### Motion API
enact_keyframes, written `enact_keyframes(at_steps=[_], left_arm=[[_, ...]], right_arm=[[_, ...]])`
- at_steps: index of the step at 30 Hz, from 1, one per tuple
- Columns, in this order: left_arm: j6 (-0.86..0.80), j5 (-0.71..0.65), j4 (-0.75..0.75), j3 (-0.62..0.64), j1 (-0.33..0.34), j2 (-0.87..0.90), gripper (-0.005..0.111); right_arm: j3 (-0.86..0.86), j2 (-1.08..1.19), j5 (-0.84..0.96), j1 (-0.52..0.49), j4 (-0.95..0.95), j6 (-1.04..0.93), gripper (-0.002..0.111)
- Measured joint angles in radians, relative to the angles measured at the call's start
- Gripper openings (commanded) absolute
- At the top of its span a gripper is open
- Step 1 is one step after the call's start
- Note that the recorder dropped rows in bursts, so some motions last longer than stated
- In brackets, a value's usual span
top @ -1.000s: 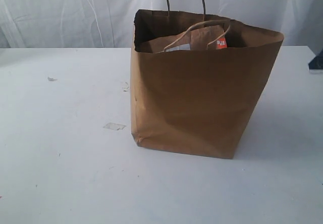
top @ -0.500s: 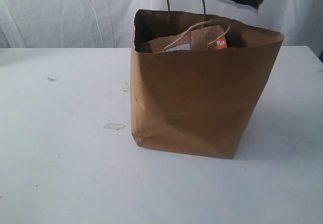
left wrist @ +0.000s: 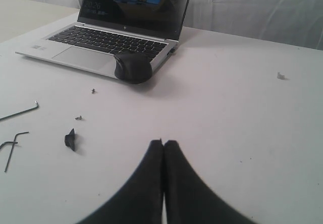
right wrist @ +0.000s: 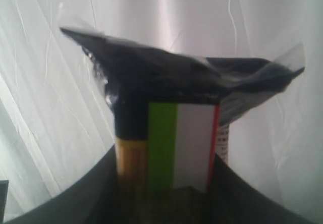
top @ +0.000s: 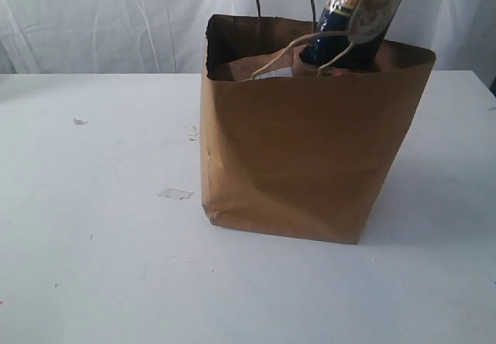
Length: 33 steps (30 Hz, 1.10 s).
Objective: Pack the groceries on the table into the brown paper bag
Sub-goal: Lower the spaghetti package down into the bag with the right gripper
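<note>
left fingers (left wrist: 149, 183) pressed together, empty | right fingers (right wrist: 86, 199) grip spaghetti packet (top: 360, 11), end in brown paper bag (top: 310, 150)

Counted: one brown paper bag (top: 310, 150), two cord handles (top: 298, 43); one long spaghetti packet (top: 364, 7); one laptop (left wrist: 121, 32); one mouse (left wrist: 132, 66).

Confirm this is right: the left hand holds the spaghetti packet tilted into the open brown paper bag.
Wrong hand. The right hand holds the spaghetti packet tilted into the open brown paper bag; the right wrist view shows it.
</note>
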<state>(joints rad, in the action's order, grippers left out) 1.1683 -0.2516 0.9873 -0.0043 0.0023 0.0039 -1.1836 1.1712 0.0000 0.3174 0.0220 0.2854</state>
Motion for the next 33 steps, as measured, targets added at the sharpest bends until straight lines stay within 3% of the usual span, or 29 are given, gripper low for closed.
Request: enact_keyframes(at_steps=[9,23,33], left_arm=[[0.000,0.000,0.000,0.000,0.000,0.000,0.000],[0.000,0.000,0.000,0.000,0.000,0.000,0.000],[0.000,0.000,0.000,0.000,0.000,0.000,0.000]], right_arm=[[0.000,0.001,0.152,0.000,0.000,-0.020,0.000],[0.000,0.039,0.164,0.005,0.000,-0.123,0.000],[0.000,0.080,0.170,0.116,-0.002,-0.270,0.000]])
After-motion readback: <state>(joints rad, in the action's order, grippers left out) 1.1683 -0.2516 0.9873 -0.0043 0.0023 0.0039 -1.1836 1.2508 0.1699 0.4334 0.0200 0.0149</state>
